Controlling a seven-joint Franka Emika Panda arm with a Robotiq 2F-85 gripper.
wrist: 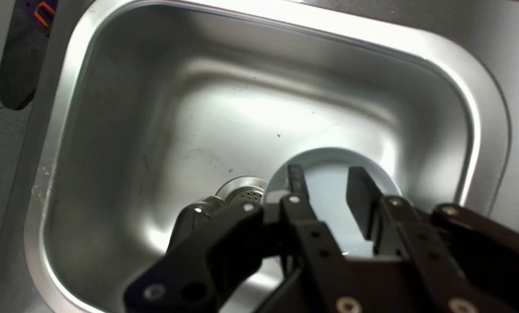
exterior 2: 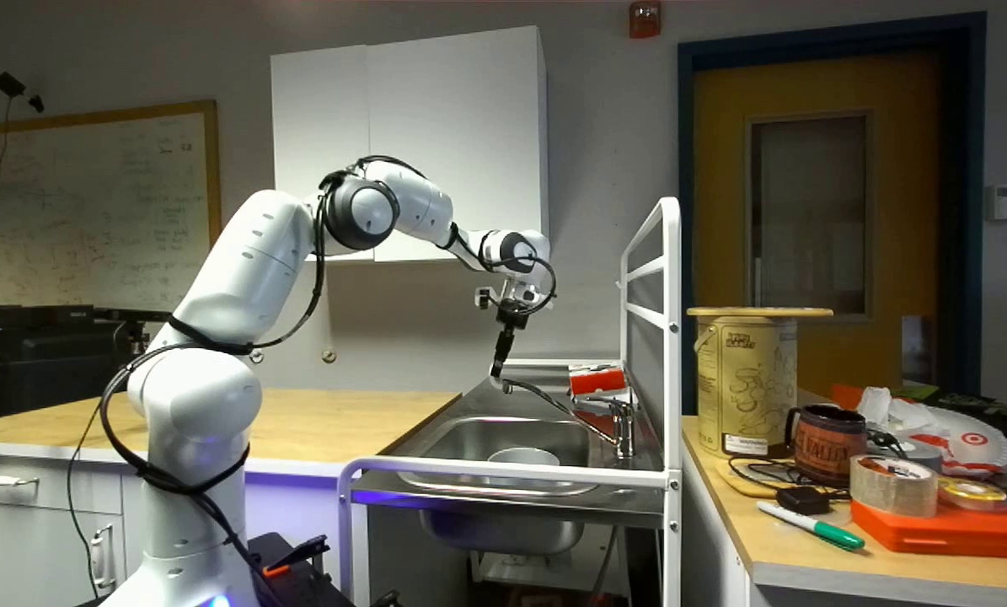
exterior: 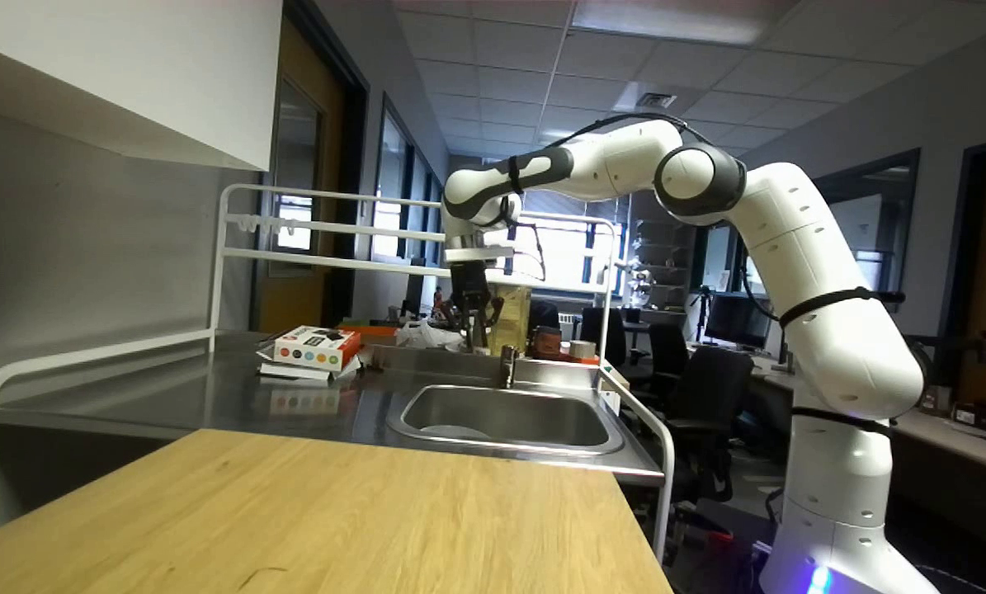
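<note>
In the wrist view my black gripper [wrist: 324, 174] is partly open, with a clear gap between its fingers and nothing held. Through that gap shows a round pale blue-grey dish [wrist: 335, 208], lying at the bottom of the steel sink [wrist: 441, 48]. The drain [wrist: 247, 193] is partly hidden behind the left finger. Just left of that finger lies the dark, shiny end of the faucet [wrist: 194, 215]. An exterior view shows the gripper [exterior 2: 496, 371] pointing down above the sink, close to the spout tip of the faucet [exterior 2: 624, 430]. Whether they touch, I cannot tell.
A red and white box [exterior: 315, 348] lies on the steel counter beside the sink. White rails [exterior 2: 672, 337] frame the counter, and a wooden tabletop [exterior: 336, 511] adjoins it. Beyond the rails stand a yellow canister [exterior 2: 747, 384], a mug [exterior 2: 832, 447] and an orange case [exterior 2: 958, 527].
</note>
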